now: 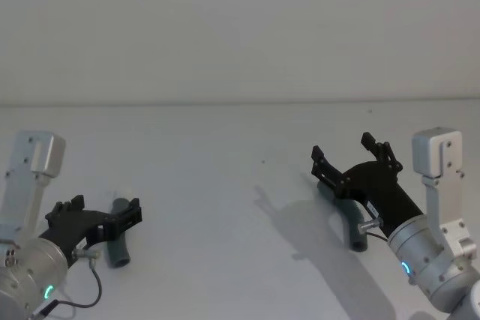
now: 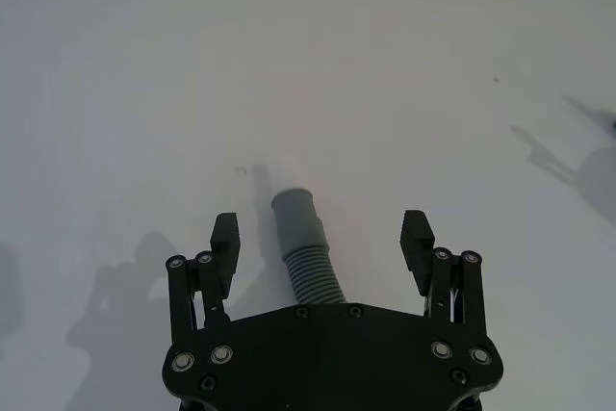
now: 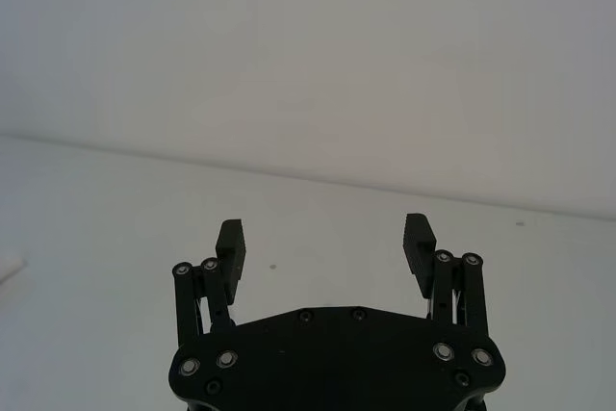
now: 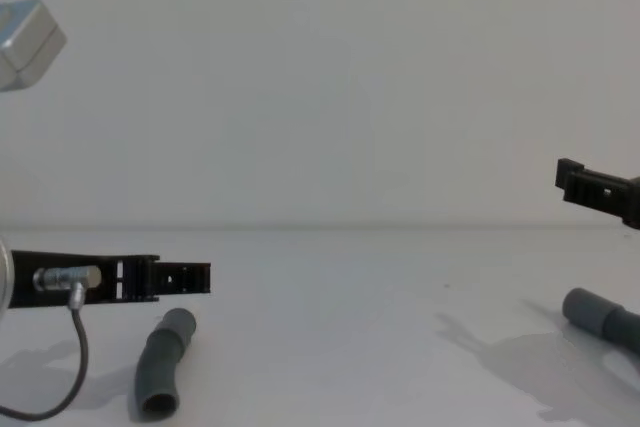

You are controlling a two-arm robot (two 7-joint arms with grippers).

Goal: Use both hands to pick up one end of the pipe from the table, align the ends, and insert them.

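The pipe lies on the white table as two dark grey ribbed pieces. My left gripper hovers open just above the left piece. In the left wrist view that piece's grey cuff points away between the spread fingers without touching them. From the chest view the left piece rests flat below the left gripper. My right gripper is open and raised over the right piece, whose cuff lies on the table under the right gripper.
A plain white wall rises behind the table's far edge. Bare table stretches between the two pipe pieces. A thin cable loops down from the left wrist near the left piece.
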